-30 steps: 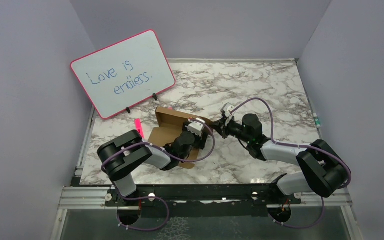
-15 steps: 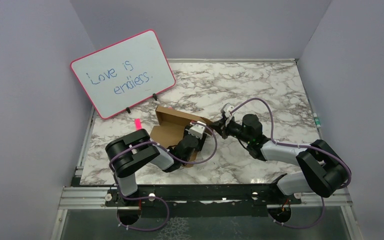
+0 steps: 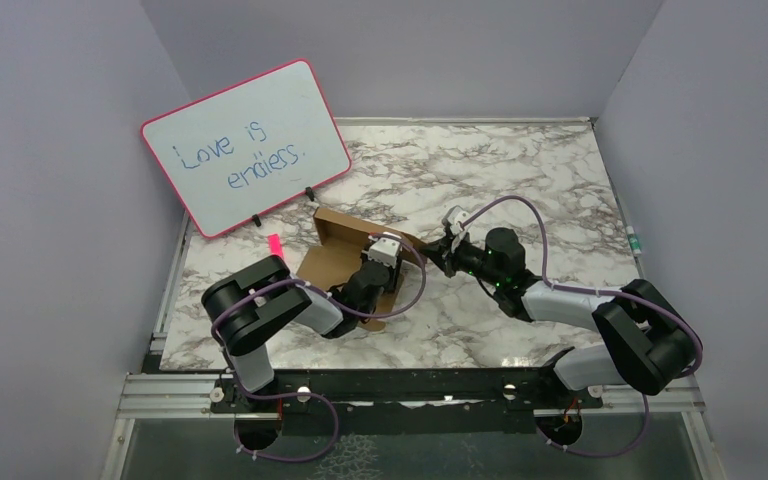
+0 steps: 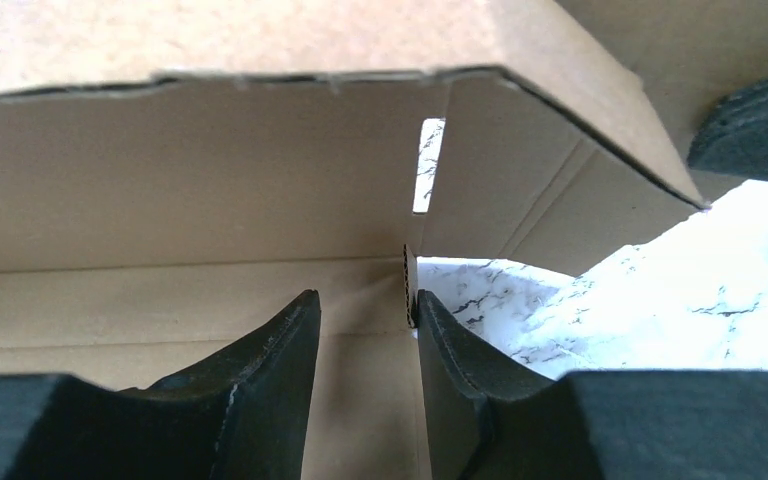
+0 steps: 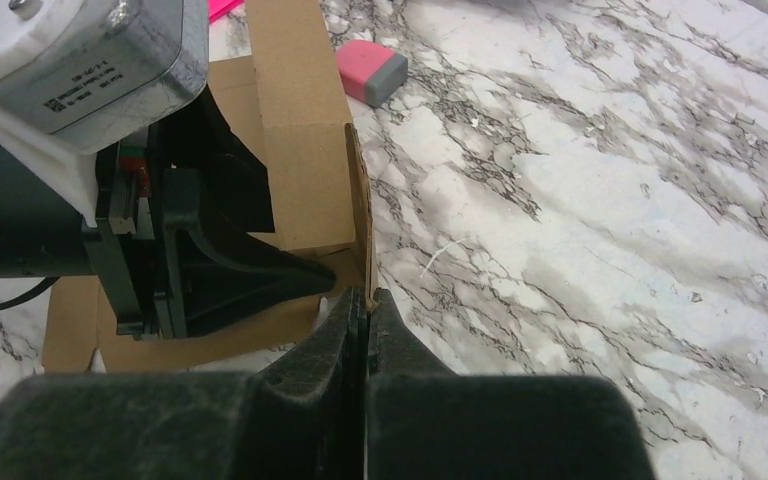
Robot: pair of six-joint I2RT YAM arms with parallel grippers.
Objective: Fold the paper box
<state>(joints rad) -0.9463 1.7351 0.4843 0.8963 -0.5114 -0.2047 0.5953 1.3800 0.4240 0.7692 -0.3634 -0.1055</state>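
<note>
The paper box [image 3: 332, 262] is plain brown cardboard, partly folded, lying left of centre on the marble table. In the left wrist view its back wall [image 4: 190, 180] stands up with a flap folded over above it. My left gripper [image 4: 365, 300] is open over the box's inner floor, with a cardboard edge just inside its right finger [image 4: 450, 340]. In the top view the left gripper [image 3: 390, 258] sits at the box's right end. My right gripper [image 5: 367, 298] is shut on the edge of the box's upright side flap [image 5: 305, 150], and shows in the top view [image 3: 432, 258] too.
A pink-framed whiteboard [image 3: 245, 145] leans at the back left. A pink marker [image 3: 275, 243] lies left of the box. A pink and grey eraser [image 5: 370, 72] lies beyond the box. Grey walls close in the table [image 3: 520, 180] on three sides.
My left gripper and the box have shifted slightly left and back. The right gripper has kept its hold on the flap in nearly the same place.
</note>
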